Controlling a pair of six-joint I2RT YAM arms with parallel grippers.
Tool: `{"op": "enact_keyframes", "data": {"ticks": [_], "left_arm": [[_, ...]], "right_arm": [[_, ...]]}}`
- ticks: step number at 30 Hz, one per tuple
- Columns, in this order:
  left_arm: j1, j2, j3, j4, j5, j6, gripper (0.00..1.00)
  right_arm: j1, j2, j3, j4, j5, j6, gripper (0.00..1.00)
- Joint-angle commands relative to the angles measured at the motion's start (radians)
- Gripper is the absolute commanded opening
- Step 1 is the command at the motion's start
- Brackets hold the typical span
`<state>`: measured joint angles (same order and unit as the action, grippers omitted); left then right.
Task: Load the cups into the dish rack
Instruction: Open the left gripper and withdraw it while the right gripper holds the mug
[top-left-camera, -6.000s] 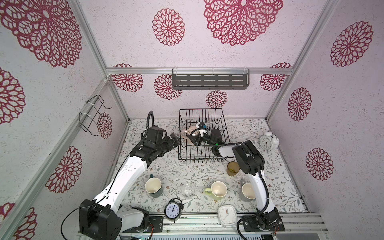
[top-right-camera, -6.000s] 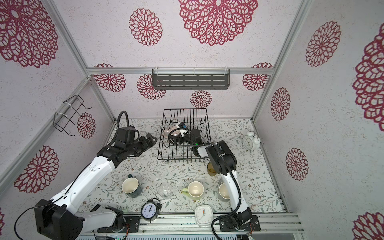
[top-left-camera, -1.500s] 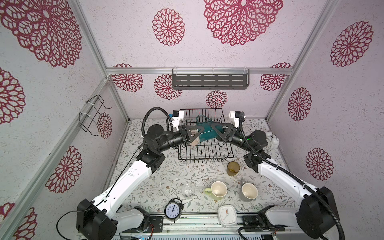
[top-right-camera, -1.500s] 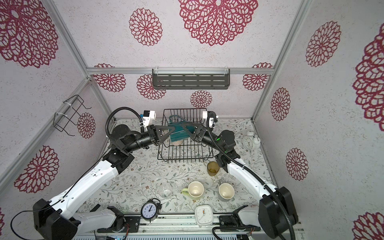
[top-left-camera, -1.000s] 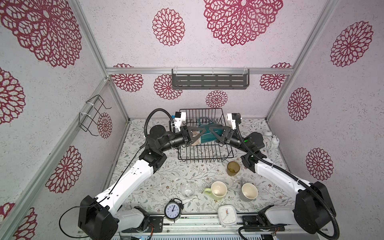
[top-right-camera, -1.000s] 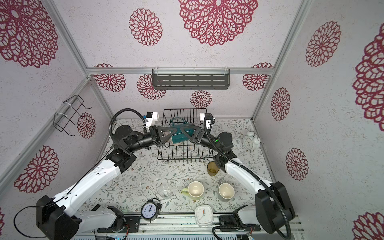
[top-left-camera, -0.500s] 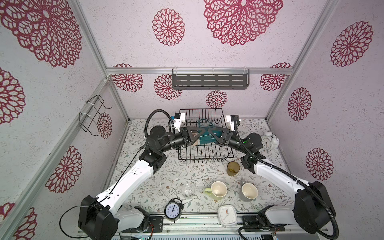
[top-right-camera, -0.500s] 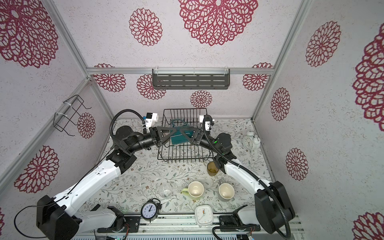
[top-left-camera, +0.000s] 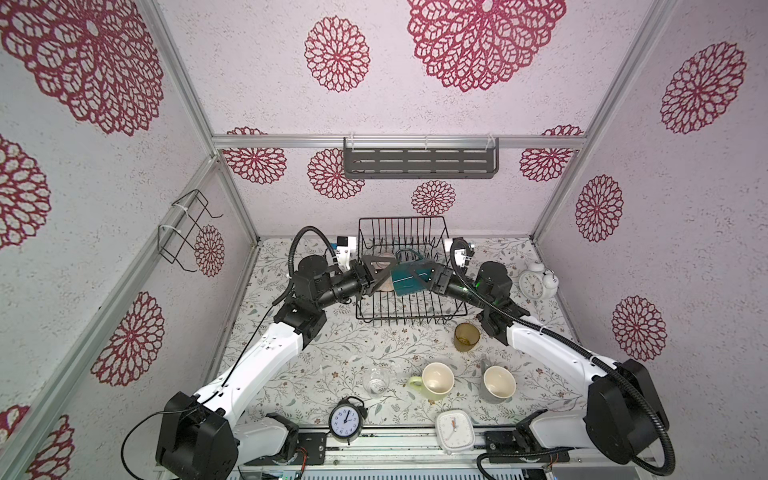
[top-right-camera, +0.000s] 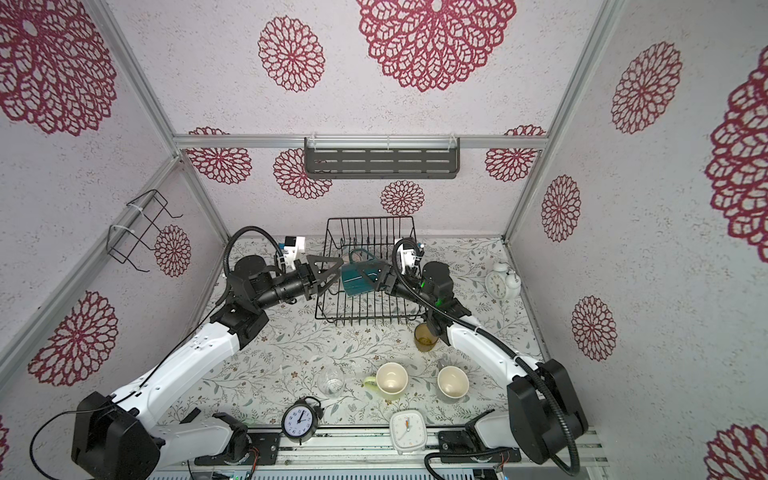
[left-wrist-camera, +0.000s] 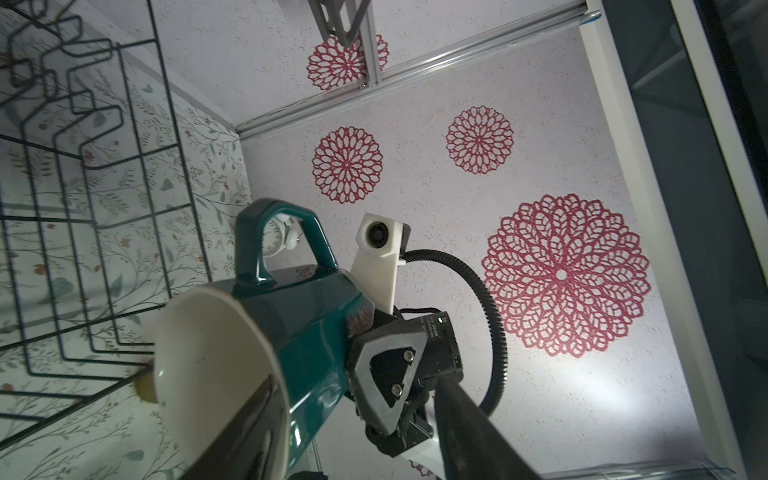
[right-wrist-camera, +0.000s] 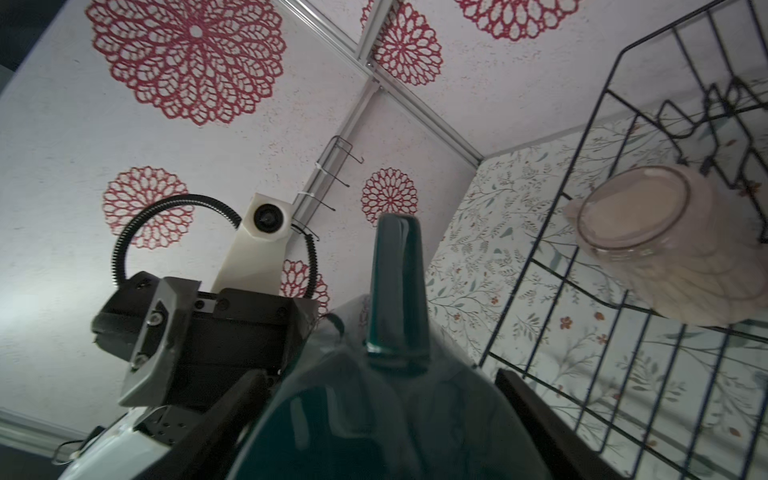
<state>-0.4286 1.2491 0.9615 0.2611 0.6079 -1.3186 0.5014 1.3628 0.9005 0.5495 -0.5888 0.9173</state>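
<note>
1. One dark teal mug (top-right-camera: 358, 282), sideways, aloft over the dish rack (top-right-camera: 361, 318).
2. The right pincer (top-right-camera: 369, 278), clamped across the mug's body.
3. The left pincer (top-right-camera: 336, 273), jaws parted astride the mug's rim.
4. One pale pink mug (right-wrist-camera: 648, 245), inside the rack.

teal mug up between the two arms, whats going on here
The right gripper is clamped on the base end of the dark teal mug, holding it on its side over the dish rack. The left gripper sits at the mug's mouth with its jaws open. The pale pink mug lies in the rack; the amber tumbler, clear glass, yellow-green mug and grey mug stand on the table.
</note>
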Motion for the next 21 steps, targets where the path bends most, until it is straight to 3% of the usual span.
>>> {"op": "enact_keyframes", "data": {"ticks": [1, 6, 16, 19, 21], "left_arm": [[0.025, -0.036, -0.003, -0.052, -0.02, 0.052, 0.64], [0.05, -0.046, 0.002, -0.191, -0.057, 0.128, 0.66], [0.077, -0.133, 0.063, -0.659, -0.275, 0.362, 0.68], [0.089, -0.181, 0.057, -0.783, -0.374, 0.415, 0.74], [0.095, -0.206, 0.052, -0.877, -0.476, 0.431, 0.89]], "right_arm": [[-0.016, 0.005, 0.076, -0.012, 0.066, -0.14, 0.48], [-0.038, 0.071, 0.145, -0.106, 0.12, -0.236, 0.46], [-0.043, 0.237, 0.384, -0.51, 0.404, -0.544, 0.44], [-0.042, 0.291, 0.441, -0.574, 0.5, -0.613, 0.44], [-0.043, 0.34, 0.492, -0.624, 0.57, -0.656, 0.43]]}}
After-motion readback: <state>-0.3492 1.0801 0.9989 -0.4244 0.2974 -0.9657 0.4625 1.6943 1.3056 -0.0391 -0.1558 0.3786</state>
